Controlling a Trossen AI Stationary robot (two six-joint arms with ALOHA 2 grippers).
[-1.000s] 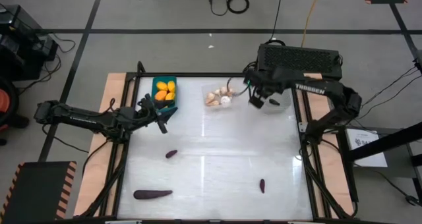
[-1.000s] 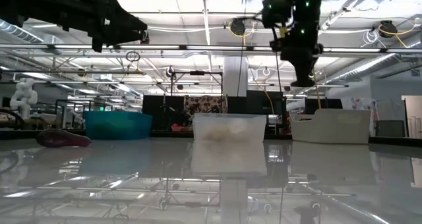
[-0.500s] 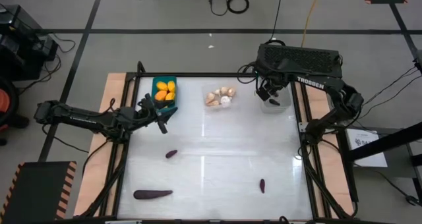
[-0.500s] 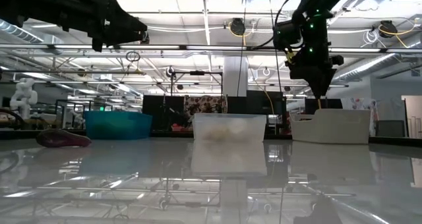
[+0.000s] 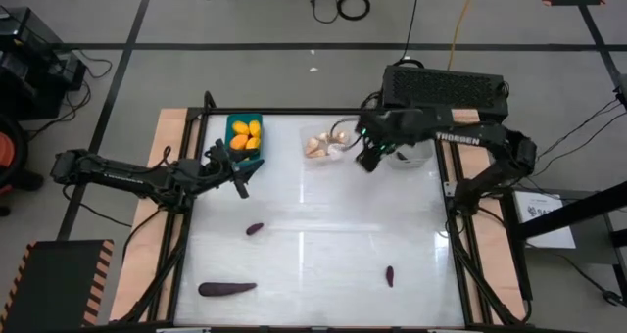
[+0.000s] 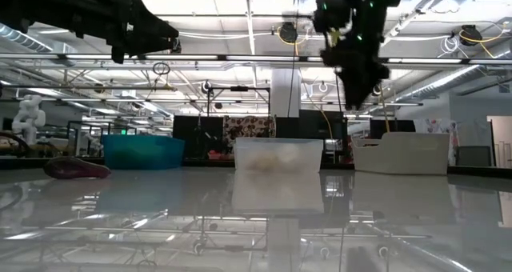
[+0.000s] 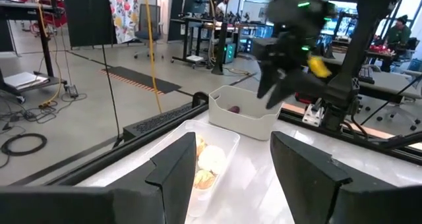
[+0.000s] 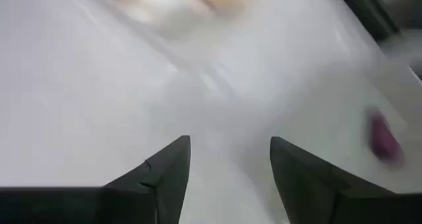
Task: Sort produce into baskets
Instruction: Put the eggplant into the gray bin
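Observation:
Three baskets stand along the far edge. The teal basket (image 5: 245,137) holds yellow-orange ovals. The clear tray (image 5: 326,145) holds cream garlic bulbs (image 7: 206,161). The white-grey basket (image 7: 247,115) holds one purple piece (image 7: 233,109). Two short purple pieces (image 5: 254,229) (image 5: 389,275) and a long one (image 5: 227,288) lie on the white table. My right gripper (image 5: 370,157) hovers open between the clear tray and the white-grey basket, nothing between its fingers (image 8: 168,168). My left gripper (image 5: 239,179) hangs open and empty just in front of the teal basket.
A black box (image 5: 446,86) sits behind the table's far right corner. Wooden strips and black rails (image 5: 176,225) run along the left and right sides. The middle of the table between the purple pieces is bare.
My right gripper swung toward the table's right edge over the white-grey basket. It then came back toward the left and a little nearer, and is now beside the clear tray.

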